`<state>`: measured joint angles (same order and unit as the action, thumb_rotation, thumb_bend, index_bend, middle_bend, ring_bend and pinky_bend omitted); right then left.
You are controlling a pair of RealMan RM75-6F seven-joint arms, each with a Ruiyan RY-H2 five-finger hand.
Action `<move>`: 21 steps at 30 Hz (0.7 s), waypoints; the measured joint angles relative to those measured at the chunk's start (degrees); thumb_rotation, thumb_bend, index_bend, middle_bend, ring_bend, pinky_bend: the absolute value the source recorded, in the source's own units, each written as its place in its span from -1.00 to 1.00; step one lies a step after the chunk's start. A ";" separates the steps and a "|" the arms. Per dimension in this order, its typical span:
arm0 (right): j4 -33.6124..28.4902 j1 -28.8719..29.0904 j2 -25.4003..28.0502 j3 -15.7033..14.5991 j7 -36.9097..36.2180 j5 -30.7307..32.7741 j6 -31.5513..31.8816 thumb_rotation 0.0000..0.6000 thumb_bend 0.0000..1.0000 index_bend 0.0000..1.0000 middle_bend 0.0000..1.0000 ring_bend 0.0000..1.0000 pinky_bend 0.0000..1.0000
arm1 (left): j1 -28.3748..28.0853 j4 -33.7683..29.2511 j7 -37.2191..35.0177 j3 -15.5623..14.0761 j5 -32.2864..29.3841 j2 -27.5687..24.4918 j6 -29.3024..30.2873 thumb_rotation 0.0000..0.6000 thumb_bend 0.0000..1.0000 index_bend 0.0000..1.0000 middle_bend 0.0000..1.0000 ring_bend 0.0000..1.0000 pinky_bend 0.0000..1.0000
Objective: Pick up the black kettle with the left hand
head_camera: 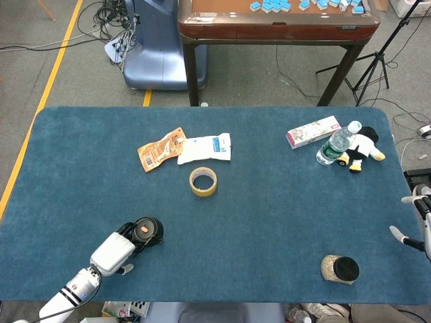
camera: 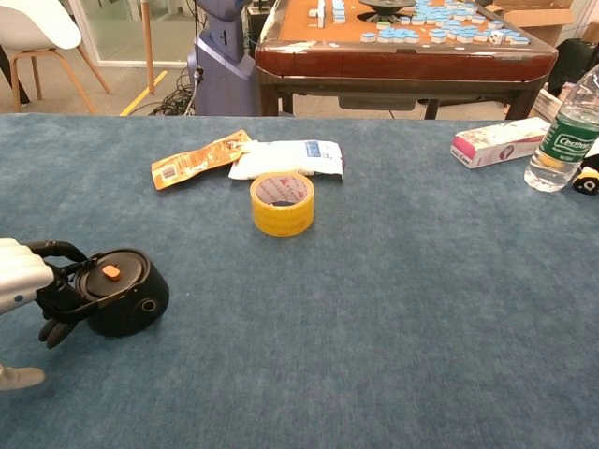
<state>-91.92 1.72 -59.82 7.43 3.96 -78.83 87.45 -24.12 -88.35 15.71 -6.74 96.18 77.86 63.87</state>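
Now the left hand (camera: 37, 292) has its dark fingers (camera: 58, 323) curled around the handle of the black kettle (camera: 122, 299) and grips it. It sits near the front left corner of the blue table (head_camera: 269, 202) (its lid has a small orange knob). Far off at the right edge, the right hand (head_camera: 419, 225) holds nothing, fingers apart

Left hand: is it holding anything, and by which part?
The left hand has its fingers curled round the handle of the black kettle, which sits on the table.
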 measured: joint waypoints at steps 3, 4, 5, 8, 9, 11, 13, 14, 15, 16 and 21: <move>0.18 -0.09 -0.09 -0.01 -0.24 0.03 0.01 1.00 -0.72 -0.28 -0.26 -0.53 -0.61 | -0.02 -0.07 -0.04 0.17 0.07 0.17 0.36 0.96 -0.65 0.30 0.33 0.07 -0.84; 0.30 -0.13 -0.13 -0.03 -0.37 0.05 0.01 1.00 -0.72 -0.28 -0.26 -0.53 -0.61 | 0.01 -0.07 -0.09 0.25 0.13 0.26 0.63 0.95 -0.65 0.33 0.35 0.10 -0.85; 0.36 -0.15 -0.15 -0.04 -0.42 0.07 -0.02 1.00 -0.72 -0.28 -0.26 -0.53 -0.61 | 0.04 -0.06 -0.18 0.36 0.19 0.38 0.96 0.93 -0.65 0.36 0.39 0.13 -0.86; 0.59 -0.20 -0.26 -0.04 -0.71 0.14 -0.09 1.00 -0.72 -0.28 -0.26 -0.53 -0.61 | 0.18 0.02 -0.60 0.88 0.36 1.02 2.10 0.88 -0.65 0.45 0.50 0.22 -0.91; 0.69 -0.21 -0.29 -0.03 -0.82 0.16 -0.11 1.00 -0.72 -0.28 -0.26 -0.53 -0.61 | 0.16 -0.04 -0.66 1.10 0.33 1.20 2.21 0.84 -0.65 0.49 0.55 0.27 -0.93; 0.93 -0.24 -0.36 -0.02 -1.01 0.22 -0.18 1.00 -0.72 -0.28 -0.26 -0.53 -0.61 | 0.04 -0.30 -0.65 1.30 0.22 1.35 2.18 0.81 -0.65 0.55 0.62 0.33 -0.94; 1.08 -0.27 -0.39 0.01 -1.21 0.27 -0.21 1.00 -0.72 -0.28 -0.26 -0.53 -0.61 | -0.17 -0.67 -0.82 1.60 0.08 1.57 2.12 0.80 -0.65 0.60 0.69 0.39 -0.94; 1.17 -0.28 -0.42 0.03 -1.31 0.29 -0.21 1.00 -0.72 -0.28 -0.26 -0.53 -0.61 | -0.27 -0.80 -0.90 1.73 0.03 1.66 2.11 0.79 -0.65 0.63 0.73 0.42 -0.94; 1.26 -0.30 -0.45 0.05 -1.40 0.31 -0.20 1.00 -0.72 -0.28 -0.26 -0.53 -0.61 | -0.39 -0.92 -0.96 1.92 -0.01 1.79 2.12 0.78 -0.65 0.66 0.77 0.45 -0.94; 1.39 -0.31 -0.49 0.07 -1.54 0.34 -0.22 1.00 -0.72 -0.28 -0.26 -0.53 -0.61 | -0.48 -1.02 -1.01 2.07 -0.04 1.92 2.14 0.75 -0.65 0.69 0.81 0.49 -0.94; 1.91 -0.33 -0.67 0.14 -2.02 0.46 -0.36 1.00 -0.72 -0.28 -0.26 -0.53 -0.61 | -1.17 -2.18 -1.45 2.97 -0.86 2.35 1.66 0.47 -0.65 0.79 0.92 0.58 -0.94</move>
<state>-90.01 1.39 -60.49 7.57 1.94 -78.36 87.09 -25.29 -90.53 14.25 -3.77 95.32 80.22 65.53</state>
